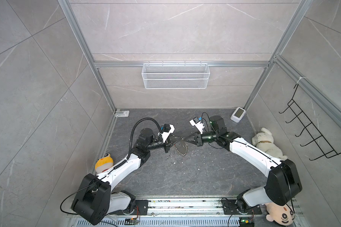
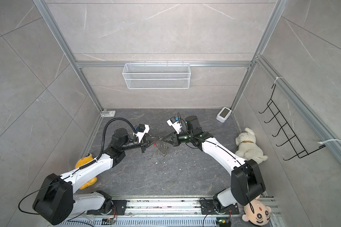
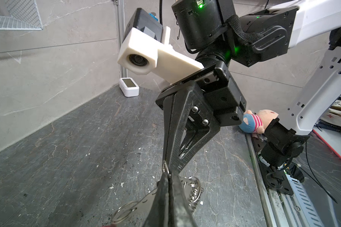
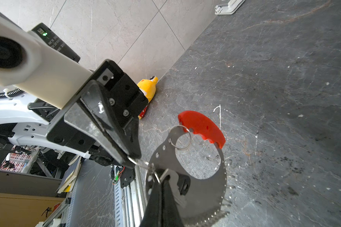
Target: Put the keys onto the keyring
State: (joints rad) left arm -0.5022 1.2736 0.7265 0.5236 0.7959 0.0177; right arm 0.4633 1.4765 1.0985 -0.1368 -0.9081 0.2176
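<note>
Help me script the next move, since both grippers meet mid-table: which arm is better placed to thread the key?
Right, likely. The right gripper is shut beside the black key at the keyring; the left gripper only pinches a small split ring.

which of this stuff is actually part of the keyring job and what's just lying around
Job: grey crescent metal keyring plate with red plastic end; small steel split ring pinched by left gripper and right gripper; black key piece.
Lying about: yellow plush toy; white plush dog; pink-faced plush doll; white wire-mesh basket; black wire hook rack; small white screen box.
</note>
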